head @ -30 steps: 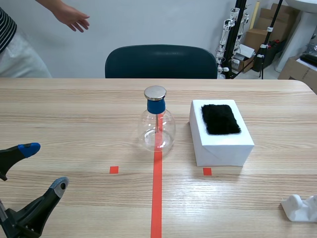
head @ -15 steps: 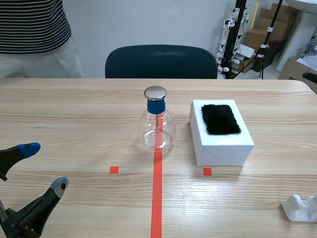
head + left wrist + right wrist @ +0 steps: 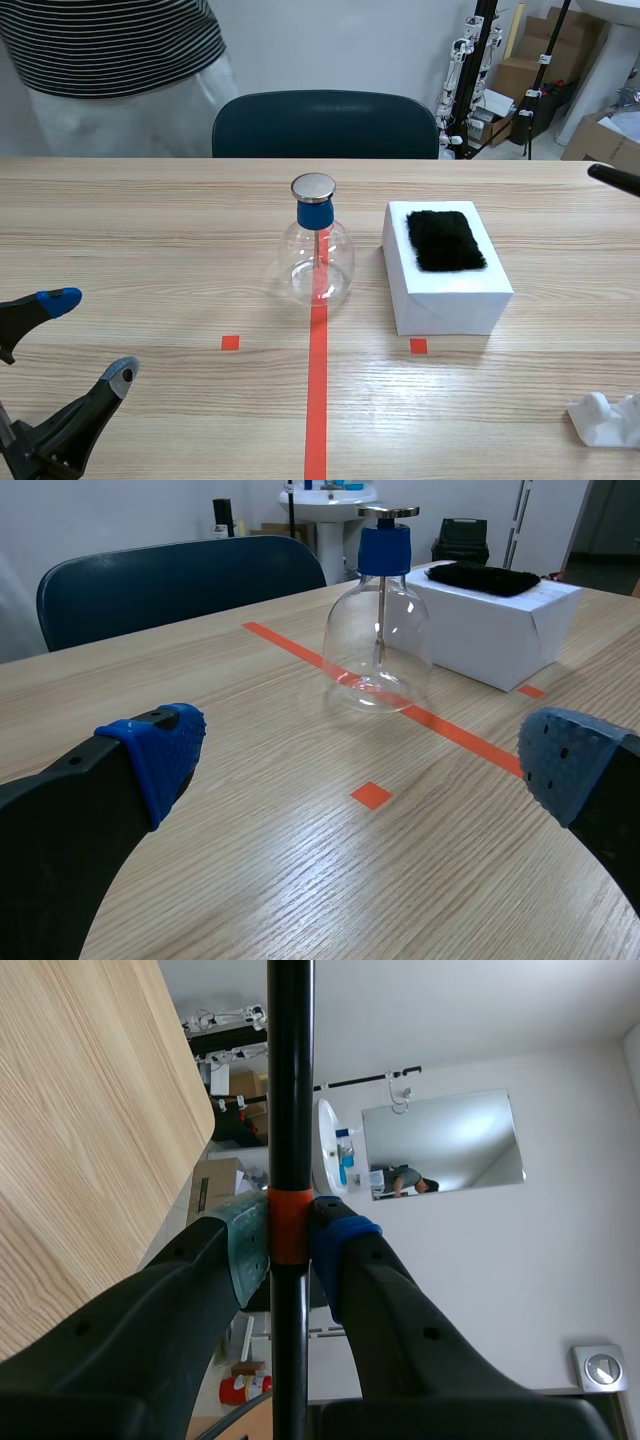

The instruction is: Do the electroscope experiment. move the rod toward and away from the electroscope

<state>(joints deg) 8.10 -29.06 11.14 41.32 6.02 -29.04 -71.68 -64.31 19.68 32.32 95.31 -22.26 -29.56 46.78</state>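
Scene view: shows a glass electroscope (image 3: 318,245) upright in the middle of the table (image 3: 150,220), on the red tape line, with a metal disc and blue stopper on top. Places a white box (image 3: 450,290) just to its right, not touching, with a black fur pad (image 3: 445,240) lying on the lid. Catches only the black tip of the rod (image 3: 615,178) poking in at the right edge over the far right corner, well apart from the electroscope. Finds the left claw (image 3: 90,335) low at the near left, fingers spread wide and holding nothing. Adds a notched white holder (image 3: 605,418) at the near right, a dark chair (image 3: 325,125) behind the table and a person (image 3: 110,45) in a striped top beyond the far left edge. Left wrist view: looks over bare wood between two blue pads (image 3: 160,755) set far apart, with the electroscope ahead on the tape line and the box with its fur just beyond. Right wrist view: shows the right claw (image 3: 290,1250) clamped on the rod, fingertips pressed from both sides on an orange band (image 3: 289,1225) round the black shaft. Takes in the table edge to one side and a wall mirror (image 3: 445,1145) behind.
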